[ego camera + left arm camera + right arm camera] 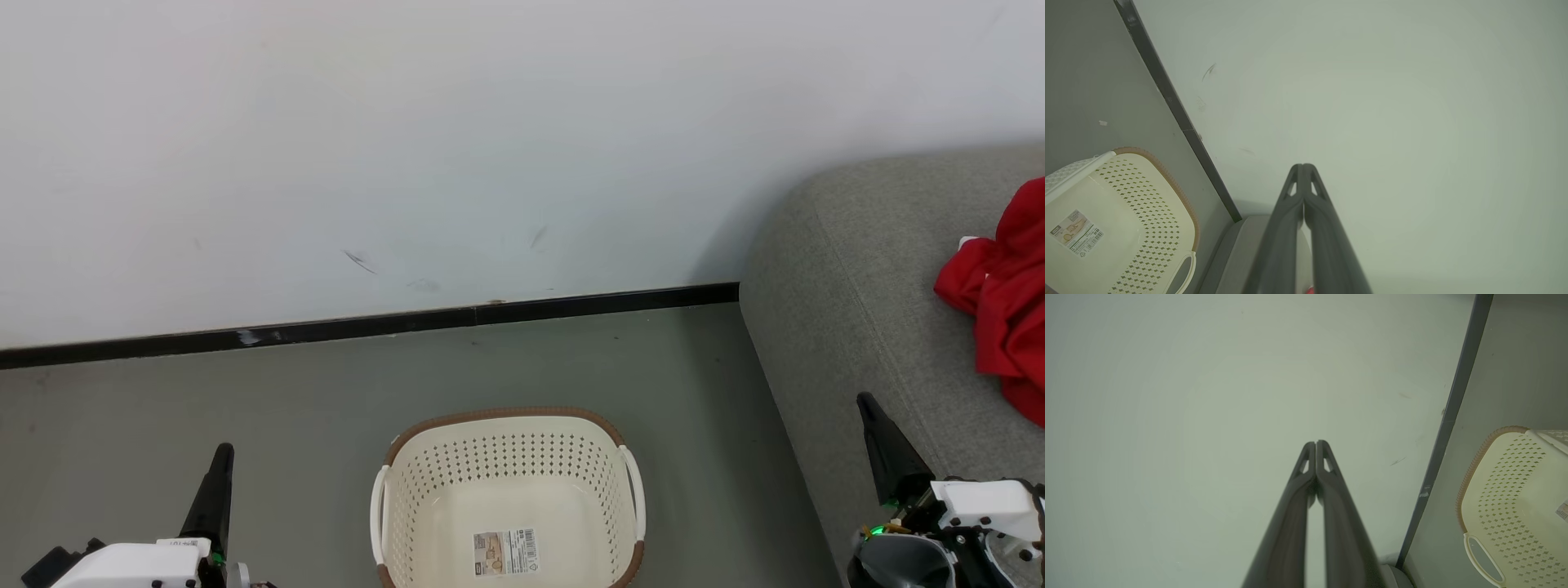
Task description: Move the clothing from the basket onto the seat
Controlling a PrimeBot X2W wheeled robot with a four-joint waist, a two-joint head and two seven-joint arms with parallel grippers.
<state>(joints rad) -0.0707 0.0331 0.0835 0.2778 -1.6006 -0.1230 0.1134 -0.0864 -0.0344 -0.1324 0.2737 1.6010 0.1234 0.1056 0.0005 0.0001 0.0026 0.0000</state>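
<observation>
Two shut, empty grippers: left gripper [224, 452] and right gripper [865, 402] flank the basket [506, 415].
The clothing [1008, 302] lies on the seat [849, 269], beyond and right of the right fingers.

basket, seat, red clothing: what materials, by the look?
Basket: likely moulded plastic, cream, slight sheen, regular punched holes; brown rim looks ribbed. Seat: grey woven upholstery, matte, fine weave grain. Clothing: soft red fabric, matte, crumpled folds; fibre unclear.

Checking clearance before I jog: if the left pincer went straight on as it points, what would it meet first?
Probably the white wall: the shut left pincer aims at it, nothing seen between; distance unclear.
</observation>
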